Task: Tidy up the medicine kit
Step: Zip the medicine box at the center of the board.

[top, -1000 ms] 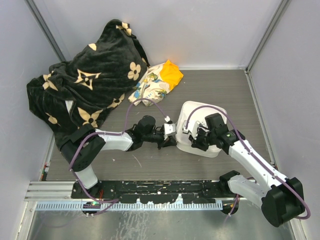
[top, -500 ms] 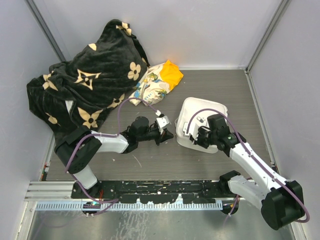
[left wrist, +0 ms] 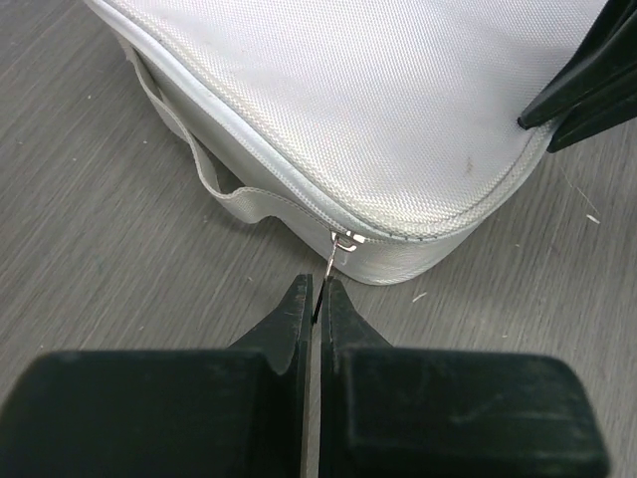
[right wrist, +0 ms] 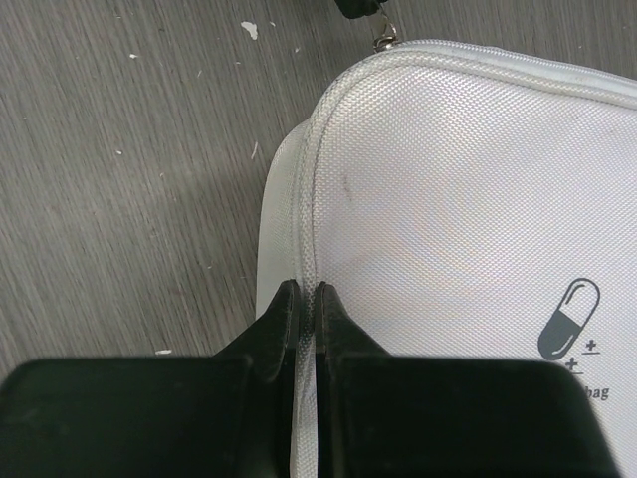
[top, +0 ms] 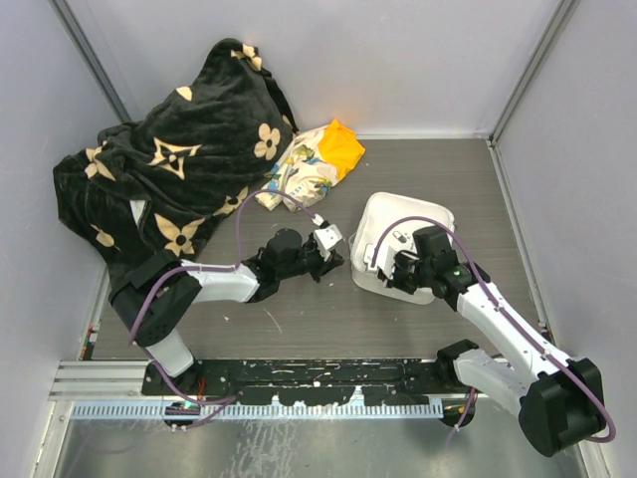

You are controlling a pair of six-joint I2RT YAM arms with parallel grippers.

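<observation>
The medicine kit (top: 413,214) is a pale grey zip case lying closed on the grey table, right of centre. Its weave takes up the upper part of the left wrist view (left wrist: 378,100), and its pill logo (right wrist: 569,319) shows in the right wrist view. My left gripper (top: 335,261) sits at the case's left corner. There the left gripper (left wrist: 317,284) is shut on the thin tab of the zipper pull (left wrist: 339,249). My right gripper (top: 390,271) is over the case's near edge. The right gripper (right wrist: 304,289) is shut on the lid's rim seam (right wrist: 307,199).
A black blanket with cream flowers (top: 169,159) is heaped at the back left. A floral-and-orange cloth bundle (top: 314,159) lies beside it. The case's carry strap (left wrist: 199,164) loops out on the table. Grey walls close in on both sides and at the back.
My left gripper drew back to the left from the case's corner, then eased slightly right again. The case shifted a little away from the arms. The right gripper stayed on the rim.
</observation>
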